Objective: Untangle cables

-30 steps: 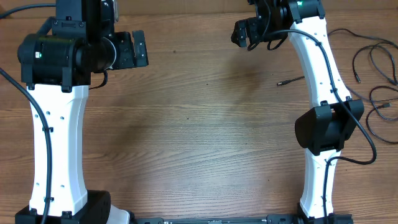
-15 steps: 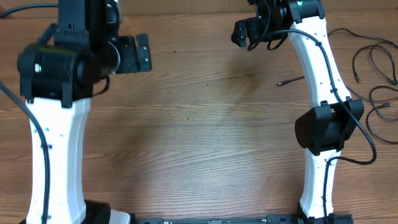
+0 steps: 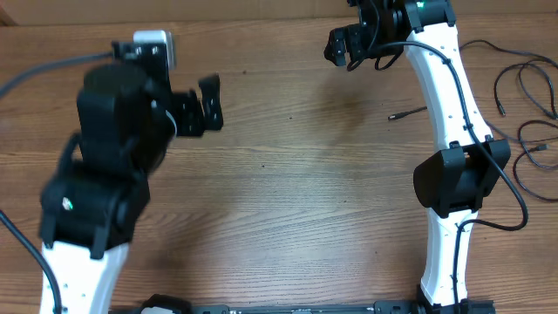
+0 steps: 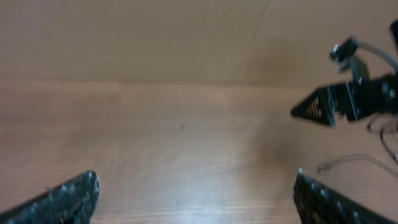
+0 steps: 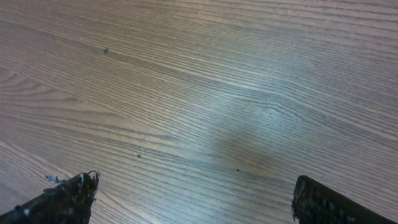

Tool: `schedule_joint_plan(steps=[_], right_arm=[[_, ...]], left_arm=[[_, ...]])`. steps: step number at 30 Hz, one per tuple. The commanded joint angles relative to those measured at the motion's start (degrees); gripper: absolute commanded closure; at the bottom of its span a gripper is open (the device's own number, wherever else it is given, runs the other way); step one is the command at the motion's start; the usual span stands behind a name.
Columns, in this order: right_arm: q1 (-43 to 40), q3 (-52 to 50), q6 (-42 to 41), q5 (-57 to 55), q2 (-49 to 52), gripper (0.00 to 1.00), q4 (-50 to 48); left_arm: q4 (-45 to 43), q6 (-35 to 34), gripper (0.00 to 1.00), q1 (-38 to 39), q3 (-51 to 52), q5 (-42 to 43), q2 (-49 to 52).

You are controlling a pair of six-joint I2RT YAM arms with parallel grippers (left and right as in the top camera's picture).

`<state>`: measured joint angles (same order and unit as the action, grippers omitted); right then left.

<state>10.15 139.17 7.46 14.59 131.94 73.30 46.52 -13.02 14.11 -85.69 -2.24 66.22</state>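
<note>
Cables (image 3: 521, 133): thin black cords, laid in loose loops on the table (image 3: 288, 192), well to the right of both sets of jaws and beyond the right arm (image 3: 449, 105). One slim plug tip (image 3: 394, 115) is seen just beside that arm. Right gripper (image 3: 344, 44): arm extended to the far edge, jaws spread wide, only wood grain seen between them. Left gripper (image 3: 200, 106): left arm (image 3: 113, 139) blurred and leaned inward, jaws likewise spread, nothing gripped.

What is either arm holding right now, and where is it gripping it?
Nothing is held. The left gripper and right gripper are both open above the bare table. The cables lie apart from both, off to the right.
</note>
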Motion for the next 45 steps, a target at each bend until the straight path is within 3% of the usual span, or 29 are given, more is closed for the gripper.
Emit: schedule_joint_plan(steps=[1, 6, 12, 19, 37, 45], right_arm=[[0.1, 1.1, -0.1, -0.4, -2.4, 0.00, -0.1], [0.1, 1.1, -0.1, -0.4, -2.4, 0.00, -0.1], [0.1, 1.1, -0.1, -0.4, -2.4, 0.00, -0.1], [0.1, 1.1, -0.1, -0.4, -2.4, 0.00, -0.1], [0.1, 1.1, -0.1, -0.4, -2.4, 0.00, -0.1], [0.1, 1.1, -0.1, -0.4, -2.4, 0.00, -0.1]], left_arm=[[-9.0, 2.7, 0.00, -0.2, 12.1, -0.8, -8.4], [-27.6, 3.1, 0.00, -0.3, 28.8, -0.8, -17.5], [-52.2, 8.4, 0.00, -0.8, 48.2, 0.8, -26.0], [-67.8, 9.6, 0.00, -4.5, 66.9, 0.8, -37.9], [-64.2, 7.8, 0.00, -8.1, 85.4, 0.7, -65.6], [-56.3, 7.9, 0.00, -8.1, 85.4, -2.1, -66.0]])
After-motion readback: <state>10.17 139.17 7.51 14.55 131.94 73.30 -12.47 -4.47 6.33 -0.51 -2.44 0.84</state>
